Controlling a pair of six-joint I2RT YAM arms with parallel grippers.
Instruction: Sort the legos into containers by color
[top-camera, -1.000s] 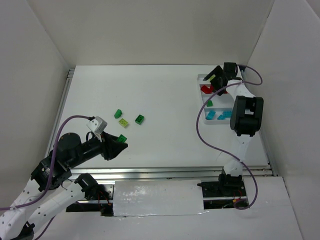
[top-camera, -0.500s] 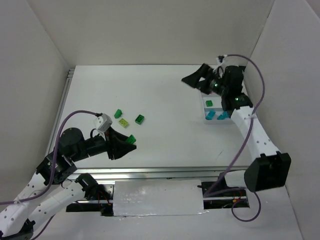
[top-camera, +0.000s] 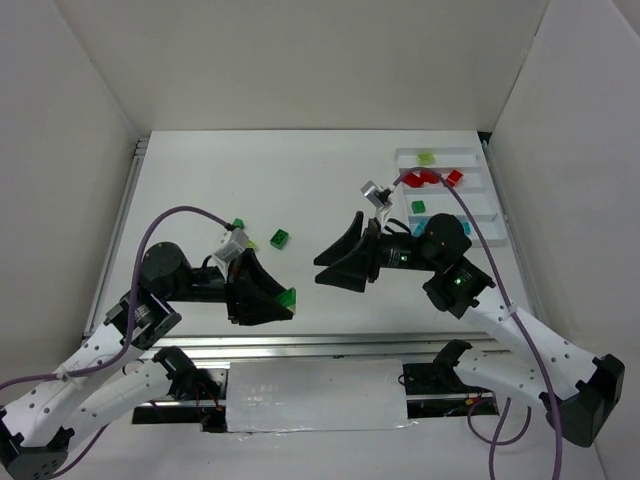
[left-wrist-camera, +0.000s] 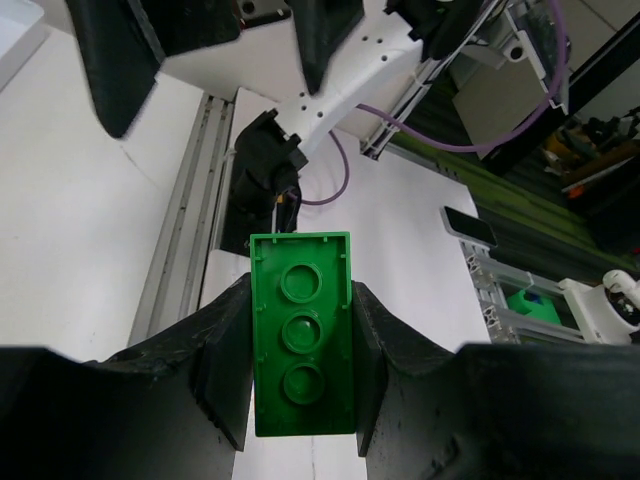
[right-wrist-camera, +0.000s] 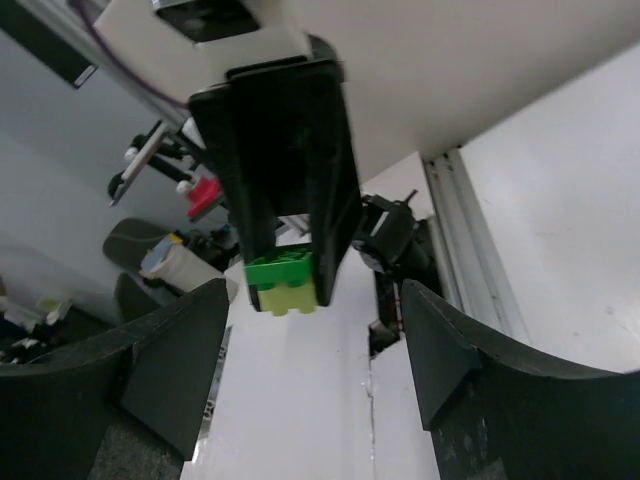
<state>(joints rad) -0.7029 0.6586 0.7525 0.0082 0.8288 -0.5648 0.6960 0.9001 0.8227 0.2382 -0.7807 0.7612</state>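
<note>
A: What changed in the last sec?
B: The right arm left the tray (top-camera: 478, 160) and swung to mid tabletop (top-camera: 300, 180). The right gripper (top-camera: 322, 270), fingers apart and empty, now faces the left gripper (top-camera: 280, 303) — it is clamped on a green lego (left-wrist-camera: 302, 335), lifted up.
A: So a handover?
B: Prob. yes — the tray is at the right side, w/ one green brick (top-camera: 418, 206) in already.

both arms bend inward, their tips facing each other. the left gripper (top-camera: 281, 301) is clamped on a green lego (left-wrist-camera: 302, 350); the right gripper (top-camera: 323, 269) has its jaws spread wide.
</note>
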